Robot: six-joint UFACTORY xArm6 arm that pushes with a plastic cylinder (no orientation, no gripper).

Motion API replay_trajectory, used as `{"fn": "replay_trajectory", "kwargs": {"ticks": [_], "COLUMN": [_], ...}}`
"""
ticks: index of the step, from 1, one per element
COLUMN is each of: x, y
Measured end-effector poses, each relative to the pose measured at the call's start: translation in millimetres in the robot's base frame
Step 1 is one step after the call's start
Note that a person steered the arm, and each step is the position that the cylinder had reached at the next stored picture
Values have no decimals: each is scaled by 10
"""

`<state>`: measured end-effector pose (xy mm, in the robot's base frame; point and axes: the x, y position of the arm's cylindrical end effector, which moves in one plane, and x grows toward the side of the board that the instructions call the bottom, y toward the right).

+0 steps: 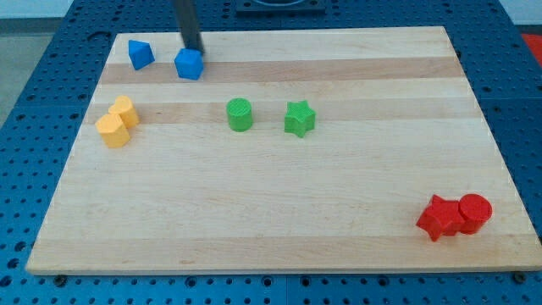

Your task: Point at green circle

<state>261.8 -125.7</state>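
The green circle [240, 114] is a round green block left of the board's middle. A green star [299, 119] sits just to its right, apart from it. My tip [196, 50] is at the view's top left, touching or just behind the top of a blue cube [190, 64]. The tip is well above and left of the green circle, about a block's width of bare wood and more between them.
A blue triangular block [140, 54] lies left of the blue cube. Two yellow blocks [118, 123] touch each other at the left edge. A red star [439, 218] and a red cylinder [475, 212] touch at the bottom right. The wooden board [356, 195] lies on a blue pegboard.
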Motion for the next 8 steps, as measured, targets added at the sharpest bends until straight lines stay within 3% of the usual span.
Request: {"fn": "replay_trajectory", "kwargs": {"ticks": [1,2,4,5,6,8], "x": [-124,-587,-702,-705,-704,-370], "y": [94,-51,-791,-589,38,1865]}}
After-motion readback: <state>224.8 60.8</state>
